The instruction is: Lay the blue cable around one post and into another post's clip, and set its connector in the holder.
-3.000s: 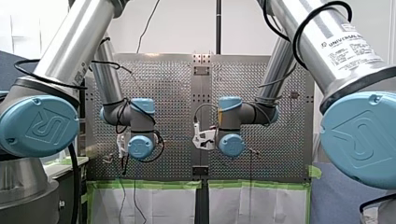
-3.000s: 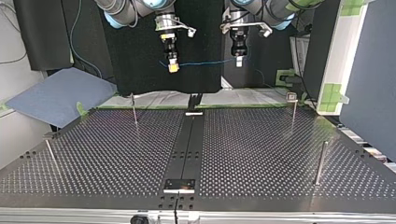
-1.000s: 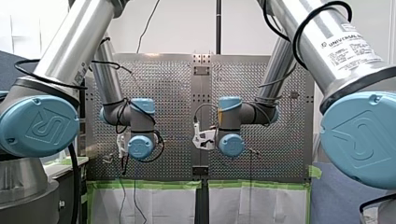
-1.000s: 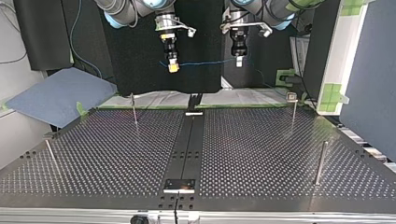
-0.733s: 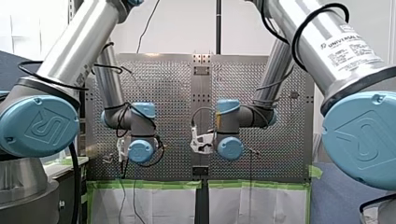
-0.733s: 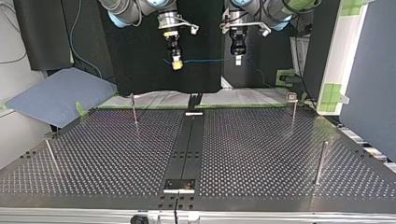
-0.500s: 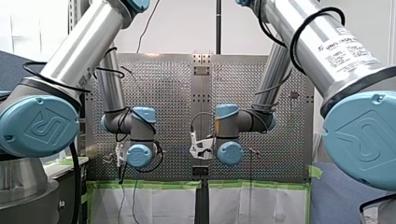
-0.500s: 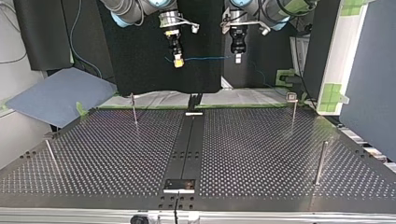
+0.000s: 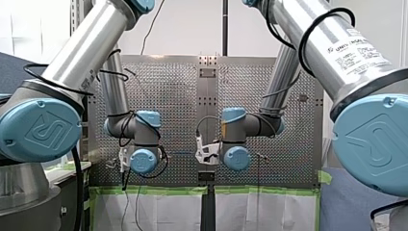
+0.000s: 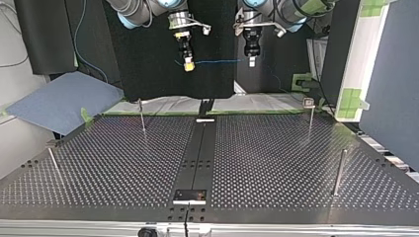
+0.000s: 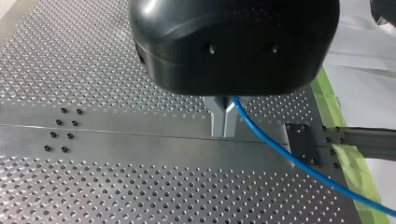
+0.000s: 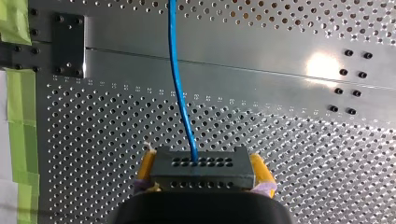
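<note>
Two hands hang above the perforated metal worktop [image 10: 276, 163]. My left hand [image 11: 223, 130] pinches the thin blue cable [image 12: 174, 70] in closed metal fingers [image 11: 217, 119]. My right hand [image 12: 201, 157] clamps its dark perforated block connector [image 12: 205, 173] between yellow pads [image 12: 146, 165]. The cable runs level between them.

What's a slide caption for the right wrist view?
My right gripper's yellow-padded fingers clamp the connector, blue cable leading ahead over the perforated table.
</note>
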